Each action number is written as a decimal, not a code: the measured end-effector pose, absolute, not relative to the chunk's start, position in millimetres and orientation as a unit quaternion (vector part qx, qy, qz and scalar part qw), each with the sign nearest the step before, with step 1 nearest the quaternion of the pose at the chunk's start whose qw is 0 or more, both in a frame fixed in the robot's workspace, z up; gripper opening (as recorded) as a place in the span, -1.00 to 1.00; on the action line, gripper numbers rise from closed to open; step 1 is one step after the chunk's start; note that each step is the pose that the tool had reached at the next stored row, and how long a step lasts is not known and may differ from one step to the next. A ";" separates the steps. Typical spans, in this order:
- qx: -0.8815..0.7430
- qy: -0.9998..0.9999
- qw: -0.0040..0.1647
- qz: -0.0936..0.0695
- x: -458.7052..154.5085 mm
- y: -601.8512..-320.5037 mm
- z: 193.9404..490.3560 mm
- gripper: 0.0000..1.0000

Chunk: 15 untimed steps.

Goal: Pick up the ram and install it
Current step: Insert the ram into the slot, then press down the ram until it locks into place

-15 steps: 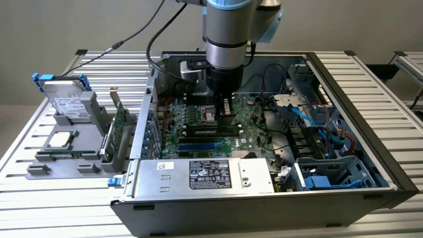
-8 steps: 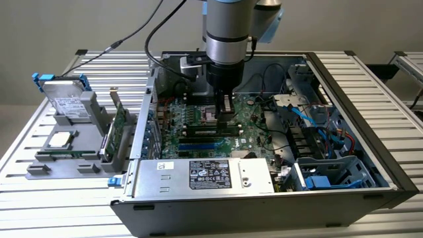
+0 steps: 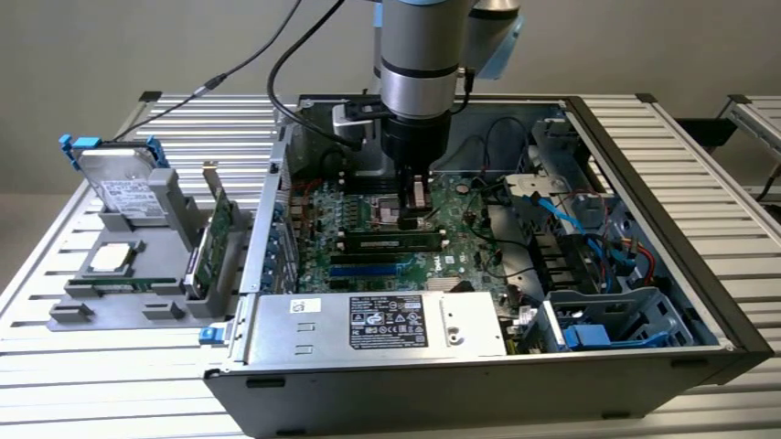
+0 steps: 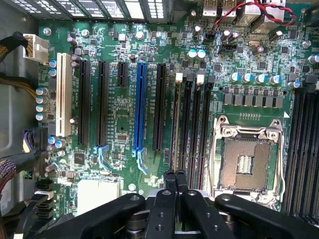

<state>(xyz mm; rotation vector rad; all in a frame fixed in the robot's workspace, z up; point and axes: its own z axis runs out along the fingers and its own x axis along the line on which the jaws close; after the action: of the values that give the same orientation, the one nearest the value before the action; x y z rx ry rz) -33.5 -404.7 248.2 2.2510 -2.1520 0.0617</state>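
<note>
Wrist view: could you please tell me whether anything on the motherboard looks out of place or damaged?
Nothing looks damaged or askew. The one oddity is the CPU socket, which stands empty with bare contacts, near the shut gripper.

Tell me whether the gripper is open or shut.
Shut. In the wrist view the gripper has its two fingertips pressed together with no gap between them, above the motherboard.
</note>
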 end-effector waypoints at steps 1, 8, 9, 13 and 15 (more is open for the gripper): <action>0.723 -0.691 0.013 0.020 -33.5 -404.7 248.2 -0.80; 0.723 -0.691 0.013 0.020 -33.5 -404.7 248.2 -0.80; 0.723 -0.691 0.013 0.020 -33.5 -404.7 248.2 -0.80; 0.723 -0.691 0.013 0.020 -33.4 -404.7 248.2 -0.80; 0.723 -0.691 0.013 0.020 -31.4 -404.8 248.2 -0.80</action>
<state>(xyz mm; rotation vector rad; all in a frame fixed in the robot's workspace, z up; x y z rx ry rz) -31.4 -404.8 248.2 2.2511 -2.1519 0.0614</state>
